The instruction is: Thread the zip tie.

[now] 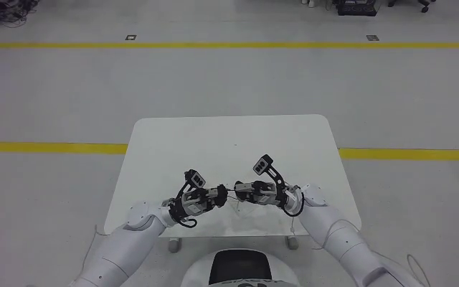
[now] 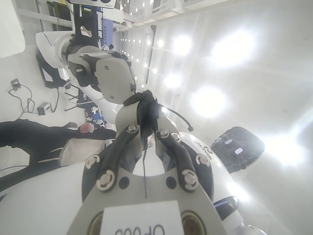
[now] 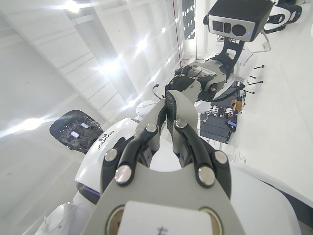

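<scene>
My left gripper (image 1: 221,194) and my right gripper (image 1: 241,192) meet nose to nose above the worktop (image 1: 287,143), over the middle of its near edge and lifted off the surface. The zip tie (image 2: 144,172) is in the air between them, not lying on the worktop. My left jaws are closed on it. In the left wrist view the thin black strap runs back from the pinched pads toward my palm, so its long axis lies along my left fingers. Past the pads the strap bends off to one side in a loose curve that finishes in a knobbed end (image 2: 191,128), which I take to be the head. My right jaws are closed as well, ribbed pads pressed flat together, right up against the left fingertips. I judge that they pinch the same strap, though the contact is too crowded for me to see it plainly. What the next move turns on, as I judge it, is lining the free end up with the head: the curved part hangs just beside both sets of tips, on the side toward my body, and my left gripper has the firmer hold along the strap. I cannot tell whether the tail has entered the head yet.
</scene>
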`<state>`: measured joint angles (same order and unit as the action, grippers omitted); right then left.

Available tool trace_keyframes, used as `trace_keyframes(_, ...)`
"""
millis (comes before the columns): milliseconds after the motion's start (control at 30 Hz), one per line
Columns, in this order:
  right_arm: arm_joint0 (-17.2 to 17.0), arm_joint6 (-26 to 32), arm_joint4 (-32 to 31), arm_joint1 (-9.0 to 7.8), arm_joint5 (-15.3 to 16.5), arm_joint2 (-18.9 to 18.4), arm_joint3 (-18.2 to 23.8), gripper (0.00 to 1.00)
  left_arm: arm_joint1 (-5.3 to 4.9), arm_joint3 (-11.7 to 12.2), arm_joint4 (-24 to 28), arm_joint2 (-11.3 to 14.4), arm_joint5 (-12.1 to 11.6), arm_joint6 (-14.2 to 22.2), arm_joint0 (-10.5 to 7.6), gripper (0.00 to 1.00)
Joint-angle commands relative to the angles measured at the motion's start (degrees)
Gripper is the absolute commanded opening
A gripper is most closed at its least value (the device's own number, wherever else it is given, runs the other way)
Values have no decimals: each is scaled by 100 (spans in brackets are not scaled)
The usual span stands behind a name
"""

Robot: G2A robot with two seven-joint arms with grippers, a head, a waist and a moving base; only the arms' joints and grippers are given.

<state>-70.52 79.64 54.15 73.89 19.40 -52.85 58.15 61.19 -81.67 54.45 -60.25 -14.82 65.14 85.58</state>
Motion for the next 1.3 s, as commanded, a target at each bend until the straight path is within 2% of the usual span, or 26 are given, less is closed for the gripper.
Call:
trace_keyframes(0,-12,0,7,-7,-2,-22,11,0,0,-1,-5,4,3,-4,-4,0)
trace_keyframes(1267,-142,0,128,-132,4,-318,19,0,-10,0,12,8,-22,-8,10,0)
